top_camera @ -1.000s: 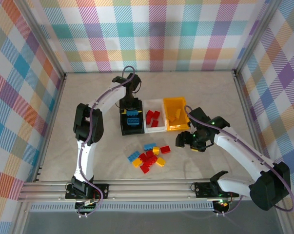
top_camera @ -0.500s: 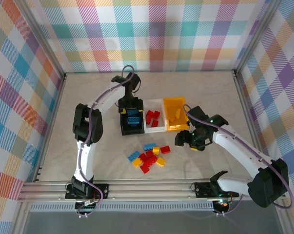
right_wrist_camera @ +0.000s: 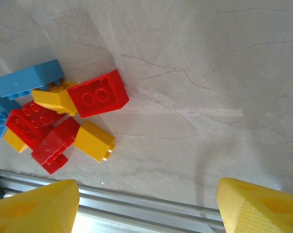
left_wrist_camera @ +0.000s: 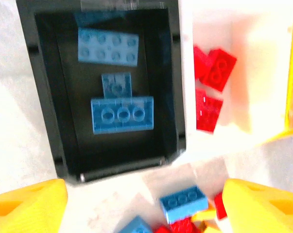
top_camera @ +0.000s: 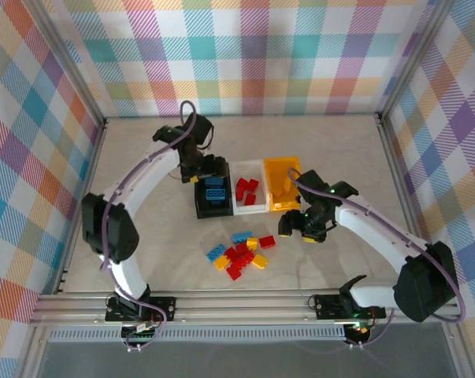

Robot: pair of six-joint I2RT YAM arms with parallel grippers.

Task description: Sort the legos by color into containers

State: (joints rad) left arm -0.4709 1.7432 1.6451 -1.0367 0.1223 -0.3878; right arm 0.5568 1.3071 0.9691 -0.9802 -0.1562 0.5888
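Loose legos (top_camera: 240,253) cluster at lower centre of the bench (top_camera: 339,157). Judged light, rigid and slick; grasp across flat side walls. Just right of them the right gripper (top_camera: 287,228) hangs spread, empty. Beyond, the left gripper (top_camera: 208,172), likewise spread, overhangs the black bin (top_camera: 213,214).

Left pincer (left_wrist_camera: 145,206) spread wide, facing down; right pincer (right_wrist_camera: 146,208) spread wide, apparently tilted.

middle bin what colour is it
The middle bin is white, best seen in the top external view.
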